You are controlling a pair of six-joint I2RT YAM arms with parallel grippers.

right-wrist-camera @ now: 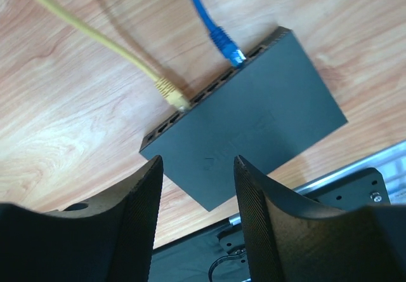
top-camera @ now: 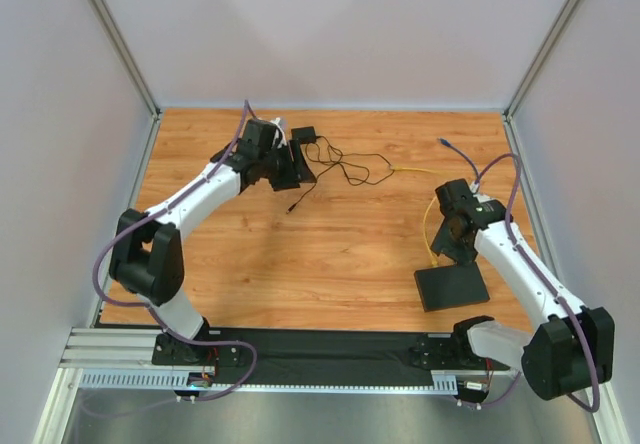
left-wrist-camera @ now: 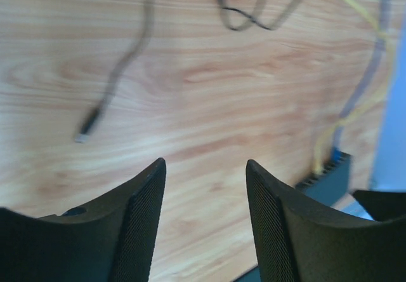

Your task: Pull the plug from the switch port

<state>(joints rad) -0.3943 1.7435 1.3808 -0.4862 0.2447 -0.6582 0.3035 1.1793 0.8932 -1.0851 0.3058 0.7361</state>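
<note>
The switch (right-wrist-camera: pixel 260 126) is a flat matte black box lying on the wooden table. A row of ports runs along its far edge. A yellow plug (right-wrist-camera: pixel 170 93) and a blue plug (right-wrist-camera: pixel 227 44) each sit in a port. My right gripper (right-wrist-camera: pixel 197 159) is open and empty, hovering by the switch's far edge. In the top view the right gripper (top-camera: pixel 456 246) is just behind the switch (top-camera: pixel 451 287). My left gripper (left-wrist-camera: pixel 205 162) is open and empty over bare wood near the middle of the table. The switch also shows far off in the left wrist view (left-wrist-camera: pixel 327 179).
A small black adapter (top-camera: pixel 303 136) with a thin black cord (top-camera: pixel 345 169) lies at the back, its loose cord end (left-wrist-camera: pixel 85 128) on the wood. The yellow cable (top-camera: pixel 432 226) loops behind the switch. White walls enclose the table; a black rail (top-camera: pixel 330 346) runs along the near edge.
</note>
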